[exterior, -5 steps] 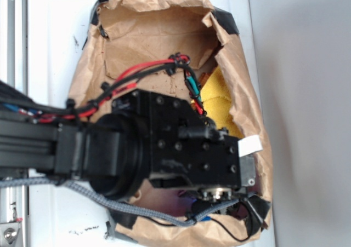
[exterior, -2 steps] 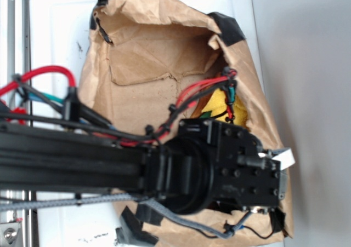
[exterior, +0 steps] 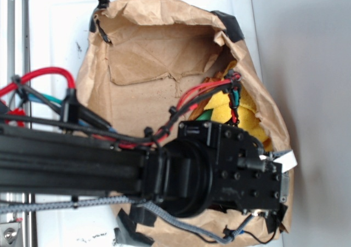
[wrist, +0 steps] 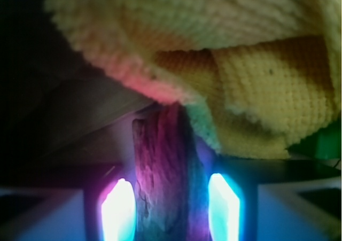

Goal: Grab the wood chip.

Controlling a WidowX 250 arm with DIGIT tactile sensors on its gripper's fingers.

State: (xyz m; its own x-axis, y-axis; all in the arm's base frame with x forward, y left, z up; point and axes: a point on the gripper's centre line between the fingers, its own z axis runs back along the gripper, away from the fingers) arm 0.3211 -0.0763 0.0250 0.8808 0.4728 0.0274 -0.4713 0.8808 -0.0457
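Observation:
In the wrist view the wood chip (wrist: 160, 166), a dark streaky slab, stands lengthwise between my gripper's (wrist: 170, 201) two glowing pads (wrist: 117, 211). The left pad touches it and the right pad sits close against its shaded side, so the gripper is shut on it. The chip's far end runs under a yellow knitted cloth (wrist: 214, 48). In the exterior view the black gripper body (exterior: 241, 170) hangs over the right inside of the paper bag (exterior: 148, 55) and hides the fingers and the chip.
The yellow cloth (exterior: 222, 107) lies bunched against the bag's right wall, with a green block (exterior: 204, 115) (wrist: 320, 145) at its edge. Torn, taped bag walls rise on all sides. Red and black cables (exterior: 197, 96) loop over the arm.
The arm swung right and down toward the bag's lower right corner over the last second. Since 0.4 s ago it has held nearly still, while the bag's right wall shifted and more yellow cloth shows.

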